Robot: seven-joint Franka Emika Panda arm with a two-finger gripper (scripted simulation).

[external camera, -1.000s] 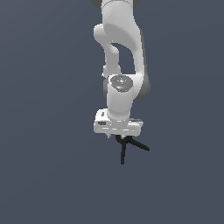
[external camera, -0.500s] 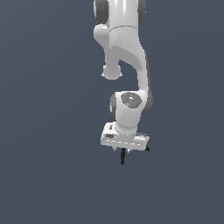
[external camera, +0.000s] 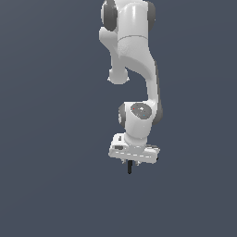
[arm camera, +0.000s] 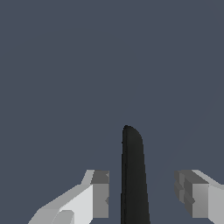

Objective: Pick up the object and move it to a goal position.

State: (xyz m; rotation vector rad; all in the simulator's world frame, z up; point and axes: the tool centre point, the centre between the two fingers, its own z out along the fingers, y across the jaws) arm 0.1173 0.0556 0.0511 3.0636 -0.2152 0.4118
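In the wrist view a black handle of the spring clamp (arm camera: 132,175) stands between my two fingers, with a gap on each side. The left finger (arm camera: 100,192) and the right finger (arm camera: 192,192) do not touch it. My gripper (arm camera: 141,189) is open around the clamp. In the exterior view the gripper (external camera: 133,161) covers most of the clamp, and only a short black end (external camera: 129,168) shows below the hand. The red tip and the looped jaw end are hidden.
A plain dark grey surface fills both views. The white arm (external camera: 139,69) rises above the gripper in the exterior view. No goal mark shows.
My gripper has come down over the clamp and a little towards the exterior view's right. The clamp's V handles, visible before, are now mostly hidden by the hand. The clamp has not moved.
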